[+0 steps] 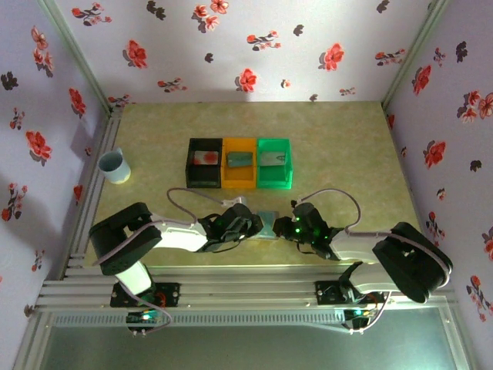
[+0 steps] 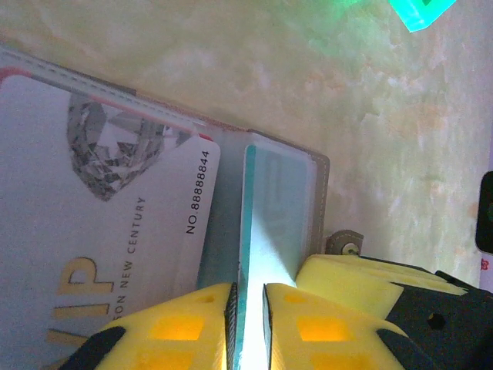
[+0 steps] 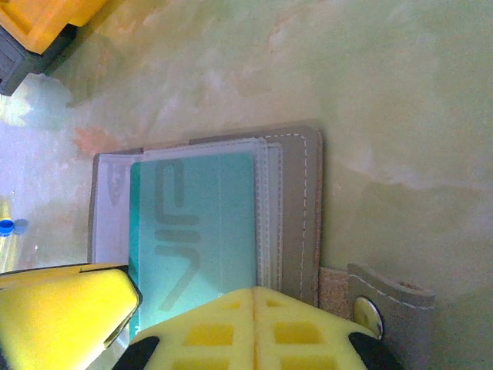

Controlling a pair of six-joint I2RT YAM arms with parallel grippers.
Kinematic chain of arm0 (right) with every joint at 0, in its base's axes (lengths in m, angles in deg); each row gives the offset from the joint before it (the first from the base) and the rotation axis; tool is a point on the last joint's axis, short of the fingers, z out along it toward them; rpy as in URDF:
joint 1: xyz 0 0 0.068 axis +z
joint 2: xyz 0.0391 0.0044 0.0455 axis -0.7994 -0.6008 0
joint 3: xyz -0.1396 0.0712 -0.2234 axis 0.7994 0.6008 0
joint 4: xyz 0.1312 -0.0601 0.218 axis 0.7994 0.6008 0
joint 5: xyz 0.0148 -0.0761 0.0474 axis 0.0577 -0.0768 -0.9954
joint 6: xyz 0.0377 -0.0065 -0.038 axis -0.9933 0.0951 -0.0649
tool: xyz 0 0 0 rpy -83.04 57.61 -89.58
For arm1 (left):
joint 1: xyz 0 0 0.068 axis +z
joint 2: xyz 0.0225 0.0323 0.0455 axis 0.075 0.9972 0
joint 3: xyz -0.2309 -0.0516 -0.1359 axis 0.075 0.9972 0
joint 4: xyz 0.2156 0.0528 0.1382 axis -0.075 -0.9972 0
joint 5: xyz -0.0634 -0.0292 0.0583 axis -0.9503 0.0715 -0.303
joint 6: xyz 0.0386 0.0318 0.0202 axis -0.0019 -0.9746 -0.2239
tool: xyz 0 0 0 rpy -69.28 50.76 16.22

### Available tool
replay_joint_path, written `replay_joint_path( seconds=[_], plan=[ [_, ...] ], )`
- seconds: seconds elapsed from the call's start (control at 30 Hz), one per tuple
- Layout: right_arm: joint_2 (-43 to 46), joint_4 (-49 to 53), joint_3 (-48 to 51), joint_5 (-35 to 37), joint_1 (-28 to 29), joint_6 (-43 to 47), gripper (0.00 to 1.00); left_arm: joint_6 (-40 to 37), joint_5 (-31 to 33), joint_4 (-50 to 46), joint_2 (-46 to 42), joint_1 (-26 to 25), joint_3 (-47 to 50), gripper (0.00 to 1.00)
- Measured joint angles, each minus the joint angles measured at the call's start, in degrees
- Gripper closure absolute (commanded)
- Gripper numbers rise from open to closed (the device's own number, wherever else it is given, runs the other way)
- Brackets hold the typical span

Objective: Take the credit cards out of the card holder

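Note:
The blue-grey card holder [image 1: 267,225] lies open on the table between my two grippers. One half [image 3: 300,200] holds a teal credit card [image 3: 200,223]. The other half carries a white VIP credit card [image 2: 100,231]. My left gripper [image 2: 246,297] straddles the teal card [image 2: 273,208] at its edge. Its jaws stand narrowly open, with one pad against the card and a thin bright slit beside the other. My right gripper [image 3: 254,297] is shut with nothing between its pads, its tips over the holder's near edge by the snap tab [image 3: 385,301].
Behind the holder stand a black bin [image 1: 204,162], an orange bin [image 1: 239,162] and a green bin [image 1: 274,162], each with a card inside. A pale blue cup [image 1: 113,166] sits at the far left. The walls close in on three sides.

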Motion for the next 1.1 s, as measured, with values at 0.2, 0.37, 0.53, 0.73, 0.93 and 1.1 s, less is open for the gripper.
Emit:
replay_joint_path(
  seconds=[0.2,0.37,0.53,0.73,0.93,1.1],
  plan=[
    [-0.13,-0.2,-0.02,0.0,0.0,0.0,0.94,0.0,0.26,0.2,0.0,0.0,0.28,0.89],
    [-0.37,-0.61,0.0,0.0,0.0,0.0,0.94,0.04,0.48,0.59,-0.02,0.0,0.61,0.93],
    [-0.39,-0.63,0.0,0.0,0.0,-0.02,0.94,0.22,0.76,0.83,-0.33,0.0,0.7,1.0],
    [-0.39,-0.63,0.0,0.0,0.0,0.0,0.94,0.15,0.81,0.85,-0.63,0.0,0.7,1.0],
    [-0.37,-0.63,-0.02,0.0,0.0,0.0,0.95,0.15,0.83,0.87,-1.38,0.0,0.9,1.0],
    [-0.2,-0.35,-0.02,0.02,0.0,0.0,0.95,0.13,1.07,0.85,-2.6,0.0,1.46,1.0]
  ],
)
